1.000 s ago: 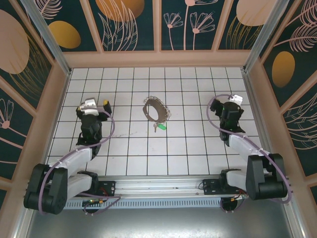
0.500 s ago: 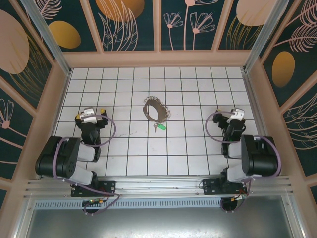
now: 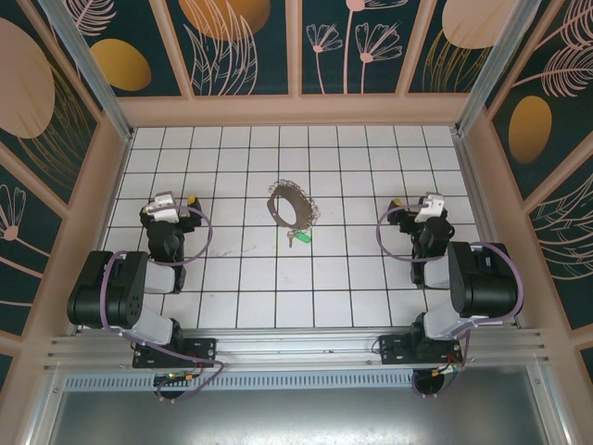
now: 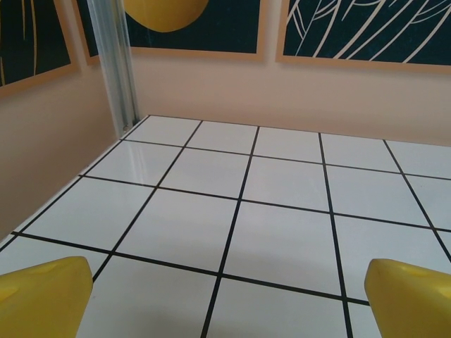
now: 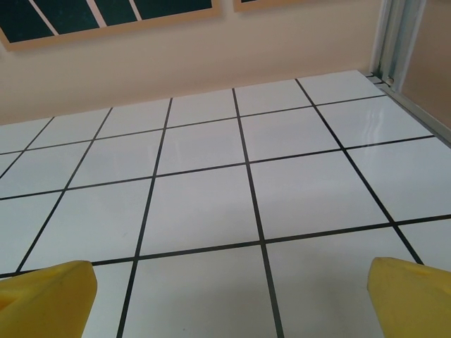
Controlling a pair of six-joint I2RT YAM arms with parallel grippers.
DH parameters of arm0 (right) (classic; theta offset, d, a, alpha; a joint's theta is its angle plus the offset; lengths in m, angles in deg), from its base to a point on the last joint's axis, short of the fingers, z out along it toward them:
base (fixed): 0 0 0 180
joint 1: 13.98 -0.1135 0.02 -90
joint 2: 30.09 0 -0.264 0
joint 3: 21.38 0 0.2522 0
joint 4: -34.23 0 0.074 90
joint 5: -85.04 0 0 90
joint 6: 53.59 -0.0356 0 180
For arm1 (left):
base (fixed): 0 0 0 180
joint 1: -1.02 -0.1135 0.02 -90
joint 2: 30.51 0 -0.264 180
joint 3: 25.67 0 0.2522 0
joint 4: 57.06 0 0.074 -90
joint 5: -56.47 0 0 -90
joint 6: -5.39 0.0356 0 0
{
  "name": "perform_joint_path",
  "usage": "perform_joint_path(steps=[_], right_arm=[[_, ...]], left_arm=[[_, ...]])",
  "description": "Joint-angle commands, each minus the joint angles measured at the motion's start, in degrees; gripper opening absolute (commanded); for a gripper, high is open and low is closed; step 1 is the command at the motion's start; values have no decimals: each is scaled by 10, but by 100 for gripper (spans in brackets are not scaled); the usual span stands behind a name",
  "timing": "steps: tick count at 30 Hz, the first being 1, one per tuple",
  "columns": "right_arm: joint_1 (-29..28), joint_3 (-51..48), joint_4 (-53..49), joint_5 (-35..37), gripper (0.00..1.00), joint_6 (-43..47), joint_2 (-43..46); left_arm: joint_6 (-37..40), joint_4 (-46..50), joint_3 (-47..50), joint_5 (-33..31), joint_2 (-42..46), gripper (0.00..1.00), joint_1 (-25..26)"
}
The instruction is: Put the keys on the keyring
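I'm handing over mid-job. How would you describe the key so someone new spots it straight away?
Start at the white tiled table and find the grey keyring, a hoop near its middle. Just beside the hoop's near edge, towards the arm bases, lies the key. It is the tiny thing with a bright green head, far smaller than the hoop.

You're looking at a robot test cell in a lab, not a home: a white gridded table (image 3: 352,278) boxed in by peach walls (image 3: 296,109) with printed leaf panels (image 3: 246,46), aluminium corner posts (image 4: 120,67), and a metal mounting rail (image 3: 296,350) along the near edge.
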Motion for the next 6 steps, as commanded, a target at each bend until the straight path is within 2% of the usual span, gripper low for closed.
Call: perform_joint_path(steps=[1,6], right_arm=[[7,11,8,-15,99,5,0],[6,8,14,-13,99,7,0]], left_arm=[[-6,-2,-5,9,-1,99,-3],[-6,-9,-1,10,1,99,-3]])
